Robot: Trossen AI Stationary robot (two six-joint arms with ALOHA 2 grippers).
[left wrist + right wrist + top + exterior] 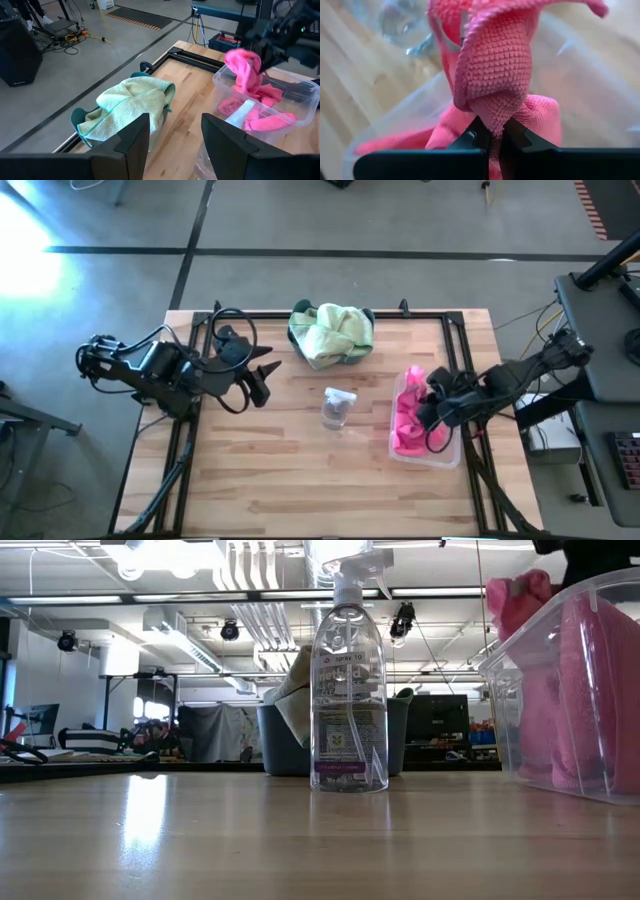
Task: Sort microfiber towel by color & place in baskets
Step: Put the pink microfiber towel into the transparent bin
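The right tool (494, 137) is clamped on a fold of a pink towel (492, 75) and holds it over the clear basket (448, 452), which stands on the right side of the counter (300, 470). More pink cloth (408, 425) lies inside this basket. The left tool (262, 375) waits over the left side of the counter with its fingers (132, 145) apart and nothing between them. The green towels (330, 332) are heaped in the dark teal basket (80, 116) at the far edge of the counter, with cloth draped over its rim. A clear spray bottle (338, 406) stands upright between the two baskets.

Handling: the towels are judged to be light, soft and limp. They will drape and fold under their own weight and will not hold a shape. The knitted pile should give good friction, so slip is unlikely once a fold is pinched. Take hold at a raised ridge or a bunched fold, not at a flat single layer. A hanging corner may catch on the basket wall. Release only when the cloth hangs inside the rim.

Limits of view:
- The number of towels in each basket cannot be counted, because the cloths overlap.
- In the high view the right arm covers part of the clear basket.
- In the low view the clear basket is cut off at the right, and the spray bottle hides most of the teal basket.
- No loose towel shows on the counter.
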